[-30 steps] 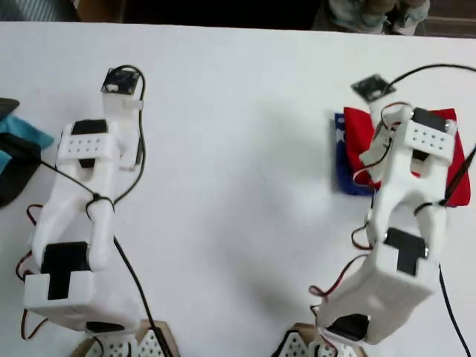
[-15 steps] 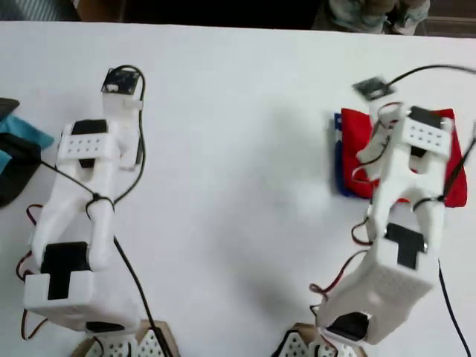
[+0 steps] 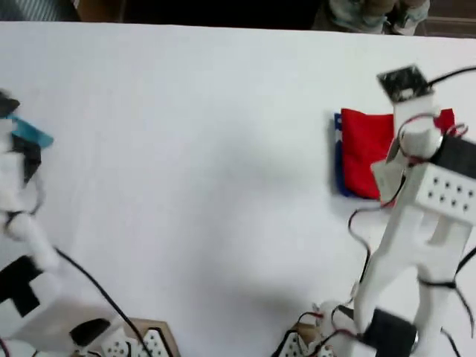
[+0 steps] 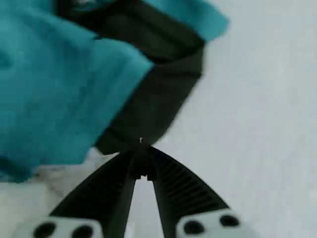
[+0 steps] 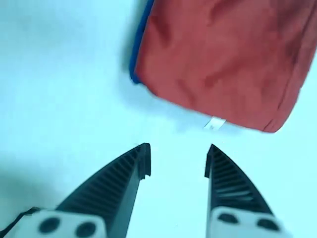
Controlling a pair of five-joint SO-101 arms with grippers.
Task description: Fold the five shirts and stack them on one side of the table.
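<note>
Now the right gripper point(image 5: 176, 159) is hovering, fingers spread, beside the red shirt point(image 5: 223, 59), which is lying folded on a blue shirt point(image 5: 139, 54) at right. The left gripper point(image 4: 142, 167) is pressing its fingers together by the black shirt point(image 4: 153, 106) at left.

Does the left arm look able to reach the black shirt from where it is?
Likely yes: the left gripper sits right at the edge of the black shirt, nothing between them. Its jaws are shut, and the teal shirt overlaps part of the black one.

High view: fixed, looking down over the table point(image 3: 208, 149). Wrist views, close above it, share with it the red shirt point(image 5: 223, 59) (right) and the teal shirt point(image 4: 49, 89) (left).
</note>
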